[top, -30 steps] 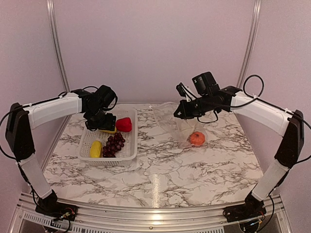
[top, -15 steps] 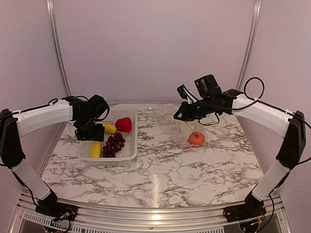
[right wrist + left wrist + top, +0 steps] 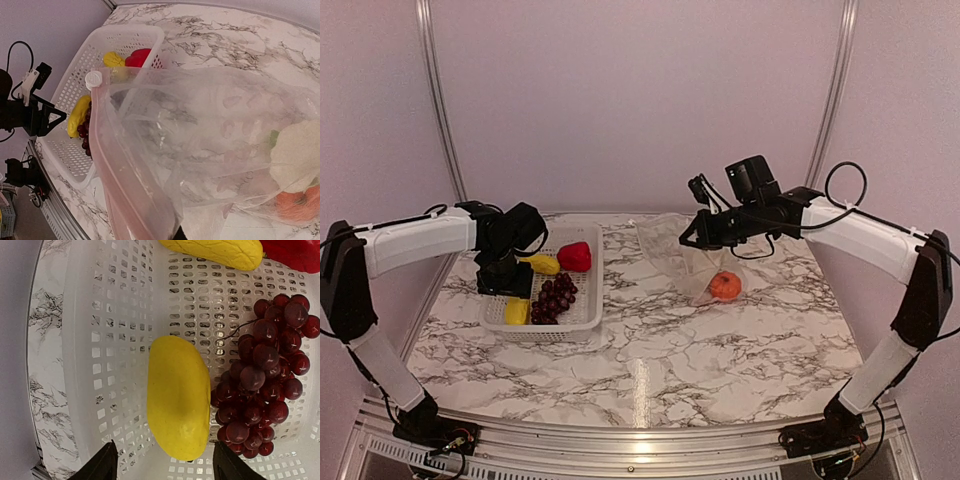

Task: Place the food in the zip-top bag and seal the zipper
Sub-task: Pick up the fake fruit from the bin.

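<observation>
The clear zip-top bag [image 3: 682,262] lies right of centre, its mouth lifted by my right gripper [image 3: 692,238], which is shut on the pinkish zipper [image 3: 125,180] edge. The white slider [image 3: 93,79] sits at the strip's far end. An orange fruit [image 3: 725,285] and a pale whitish-green piece [image 3: 297,152] are inside the bag. My left gripper [image 3: 165,471] is open, its jaws either side of the near end of a yellow piece [image 3: 177,397] in the basket. Beside it lie the purple grapes [image 3: 265,375], another yellow piece [image 3: 215,250] and the red pepper [image 3: 574,256].
The white slotted basket [image 3: 588,300] stands at the left of the marble table, its left wall close to the table's left edge. Metal frame posts rise at the back corners. The pink wall closes the back.
My left gripper has moved from the basket's far end toward its near left side and now sits over the yellow piece. The right gripper holds the bag almost unmoved.
</observation>
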`<action>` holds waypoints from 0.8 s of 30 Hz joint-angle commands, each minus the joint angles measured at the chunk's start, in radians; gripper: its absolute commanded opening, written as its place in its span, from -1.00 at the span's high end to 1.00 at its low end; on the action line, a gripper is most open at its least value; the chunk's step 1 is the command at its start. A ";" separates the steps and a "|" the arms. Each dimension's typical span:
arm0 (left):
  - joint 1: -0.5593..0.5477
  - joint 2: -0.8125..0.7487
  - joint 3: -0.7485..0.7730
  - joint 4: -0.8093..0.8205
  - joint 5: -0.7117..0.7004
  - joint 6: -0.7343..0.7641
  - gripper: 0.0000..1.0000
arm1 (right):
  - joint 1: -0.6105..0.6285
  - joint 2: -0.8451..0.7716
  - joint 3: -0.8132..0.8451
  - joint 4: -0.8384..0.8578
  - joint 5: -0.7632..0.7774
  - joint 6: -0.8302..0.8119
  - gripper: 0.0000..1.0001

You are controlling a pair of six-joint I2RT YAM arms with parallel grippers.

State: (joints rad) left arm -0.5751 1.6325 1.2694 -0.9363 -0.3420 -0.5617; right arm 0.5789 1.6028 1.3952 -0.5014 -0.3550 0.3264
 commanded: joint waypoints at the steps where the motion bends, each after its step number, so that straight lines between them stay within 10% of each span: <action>1: 0.001 0.040 0.022 -0.028 -0.001 -0.005 -0.33 | -0.016 -0.029 -0.004 0.025 -0.017 0.010 1.00; 24: 0.003 0.238 0.012 0.096 -0.040 -0.047 -0.29 | -0.019 -0.014 0.004 0.017 -0.021 0.014 1.00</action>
State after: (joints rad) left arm -0.5747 1.8507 1.2724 -0.8520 -0.3573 -0.5842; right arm 0.5671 1.5944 1.3788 -0.4885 -0.3622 0.3367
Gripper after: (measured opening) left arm 0.660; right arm 0.002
